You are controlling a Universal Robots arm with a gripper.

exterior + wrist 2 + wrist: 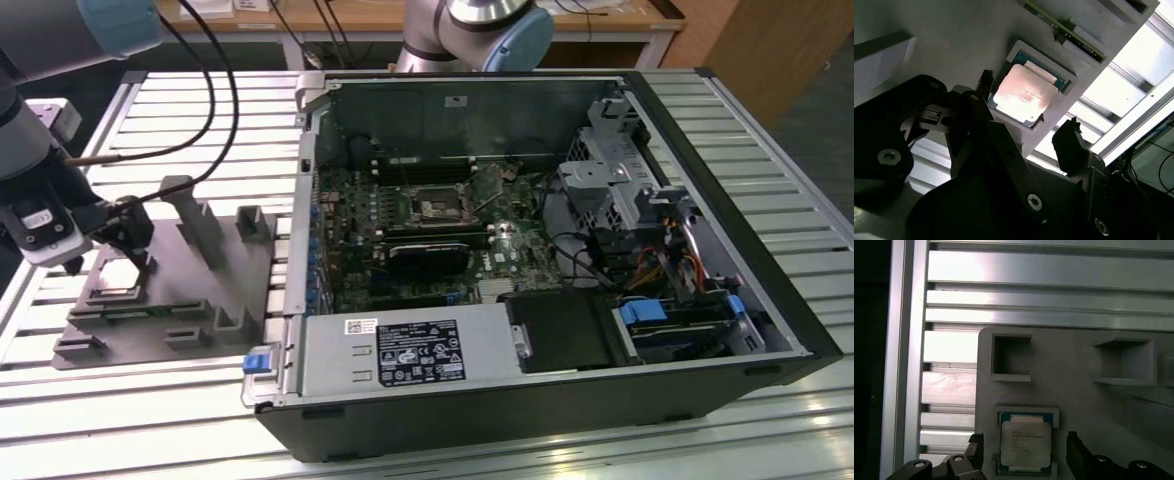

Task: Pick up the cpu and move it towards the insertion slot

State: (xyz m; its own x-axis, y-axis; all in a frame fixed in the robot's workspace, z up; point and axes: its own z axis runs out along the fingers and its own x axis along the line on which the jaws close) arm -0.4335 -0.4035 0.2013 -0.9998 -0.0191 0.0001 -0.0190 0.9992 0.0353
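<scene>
Pincer (1024, 437) hangs open over the cpu (1025, 442), its two dark fingers (1074, 452) standing one on each side of the chip and apart from its edges in both wrist views. The cpu lies flat in a shallow square recess of the grey fixture (1079, 405), metal top upward, not yet gripped. The pick-up step looks to be in hand. A sound grasp would, I judge, call for the fingers to be low enough to meet two opposite edges squarely, since the recess wall leaves little room beside the chip.

The fixture rests on the slatted metal surface (174, 120), at the exterior view's left. The insertion slot (438, 207) sits well apart, on the board inside the open computer case (534, 430).

How low the fingertips stand against the chip's edges cannot be told. The first wrist view only just takes in the chip's near edge, and whether the slot's frame is open is hard to make out.
</scene>
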